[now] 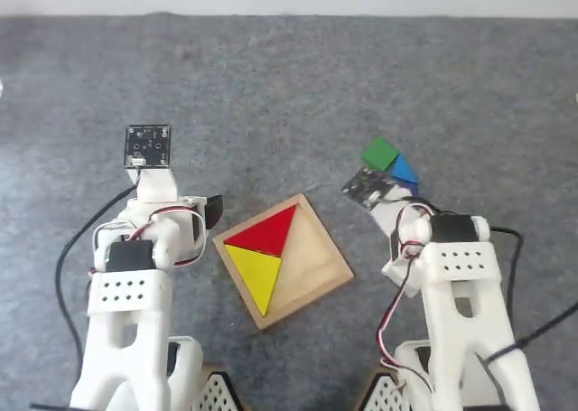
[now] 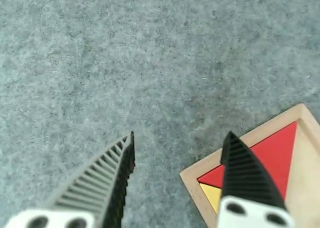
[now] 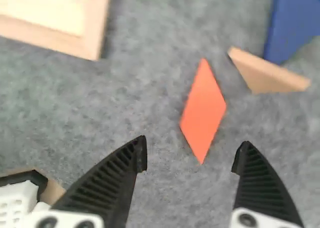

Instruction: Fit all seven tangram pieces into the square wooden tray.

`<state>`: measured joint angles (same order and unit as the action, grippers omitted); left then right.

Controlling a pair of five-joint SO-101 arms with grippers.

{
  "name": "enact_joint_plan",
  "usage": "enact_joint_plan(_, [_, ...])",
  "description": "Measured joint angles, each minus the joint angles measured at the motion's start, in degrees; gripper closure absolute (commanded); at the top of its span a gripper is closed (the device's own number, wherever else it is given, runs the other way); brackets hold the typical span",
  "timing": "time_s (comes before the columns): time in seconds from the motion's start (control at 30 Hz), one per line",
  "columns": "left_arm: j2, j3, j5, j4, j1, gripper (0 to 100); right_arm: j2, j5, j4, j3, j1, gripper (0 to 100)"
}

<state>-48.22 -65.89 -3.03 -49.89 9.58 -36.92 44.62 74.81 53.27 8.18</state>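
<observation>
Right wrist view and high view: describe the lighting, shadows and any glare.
Right wrist view: soft, even light; the orange piece lies matte, no glare, hardly any shadow; the fingers cast none that is distinct. High view: likewise diffuse, only a faint shadow beside the tray, no glare on the red piece.

The square wooden tray (image 1: 312, 253) lies flat, turned cornerwise, one corner by a jaw of the left gripper (image 2: 180, 134). A red triangle (image 1: 268, 231) and a yellow triangle (image 1: 257, 274) sit inside it, edge to edge. An orange parallelogram (image 3: 202, 109) lies flat just ahead of the right gripper (image 3: 194, 141), between its spread jaws. Beyond it lie a tan triangle (image 3: 262, 73), a blue piece (image 3: 295, 17) and a green piece (image 1: 380, 153).
</observation>
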Motion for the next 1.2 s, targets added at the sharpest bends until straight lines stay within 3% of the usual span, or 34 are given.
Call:
enact_joint_plan(0.23, [0.0,0.0,0.0,0.0,0.0,73,8.88,5.1,-4.75,0.0,2.29,67.7])
enact_joint_plan(0.57, [0.0,0.0,0.0,0.0,-0.09,73,26.9,13.01,-11.87,-3.78,-3.6,69.4])
enact_joint_plan(0.87, [0.0,0.0,0.0,0.0,0.0,73,32.44,13.19,-16.18,-7.12,-4.66,75.7])
enact_joint_plan(1.03, [0.0,0.0,0.0,0.0,0.0,73,32.7,11.6,-16.62,-8.26,-4.75,86.3])
enact_joint_plan(1.2, [0.0,-0.18,0.0,0.0,0.0,73,33.58,7.74,-17.49,-9.67,-4.84,87.2])
